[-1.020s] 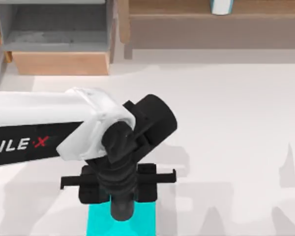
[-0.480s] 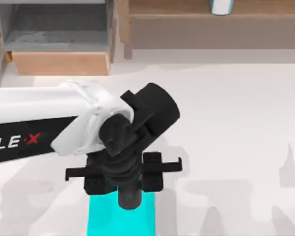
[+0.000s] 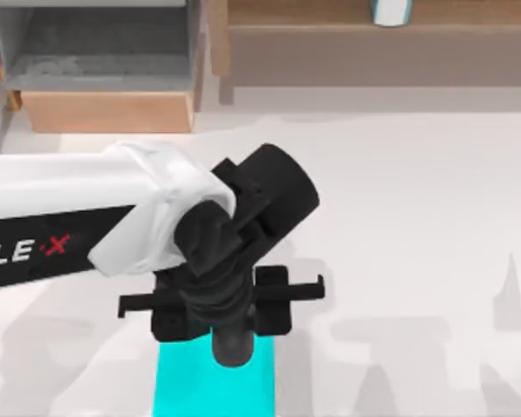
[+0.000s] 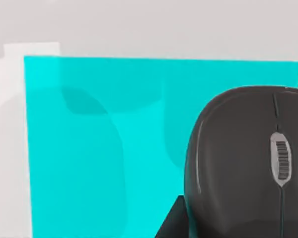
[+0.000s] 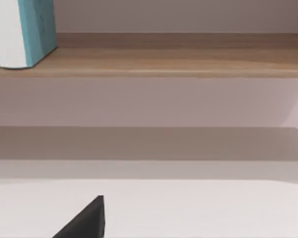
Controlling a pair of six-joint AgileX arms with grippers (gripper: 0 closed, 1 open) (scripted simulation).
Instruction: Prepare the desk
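Note:
The desk [image 3: 417, 217] is a broad white tabletop. A bright cyan pad [image 3: 182, 391] lies at its near edge, left of centre. My left arm reaches in from the left, and its gripper [image 3: 219, 304] hangs over the pad's far end, pointing down. In the left wrist view a black mouse [image 4: 238, 158] with a scroll wheel sits close to the camera above the cyan pad [image 4: 89, 148], and one dark finger [image 4: 171, 225] lies against its side. The left gripper is shut on the mouse. A dark part of my right gripper [image 5: 87, 220] shows above the white desk [image 5: 188, 208].
A tan wooden shelf [image 3: 373, 43] runs along the back of the desk, with a teal and white book [image 3: 391, 10] standing on it, seen too as the book [image 5: 22, 29] from the right wrist. A wooden box unit [image 3: 104, 78] stands at the back left.
My left arm has shifted a little to the right and away from the near edge, leaving more of the cyan pad in sight.

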